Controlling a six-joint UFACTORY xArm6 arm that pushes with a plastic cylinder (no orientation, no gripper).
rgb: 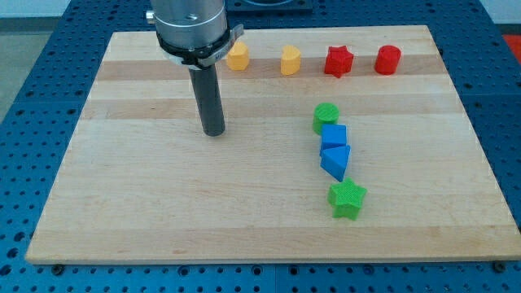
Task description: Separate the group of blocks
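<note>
My tip (214, 132) rests on the wooden board (146, 203), left of centre. To its right, several blocks form a near-vertical column: a green cylinder (326, 116), a blue cube (333, 137), a blue triangular block (335, 161) and a green star (348, 198). They touch or nearly touch one another. My tip stands well apart from this column, about a quarter of the board's width to its left.
Along the view's top edge of the board runs a spaced row: a yellow block (237, 56), a yellow block (290, 60), a red star (339, 61) and a red cylinder (387, 59). The arm's housing (192, 24) overhangs the top left.
</note>
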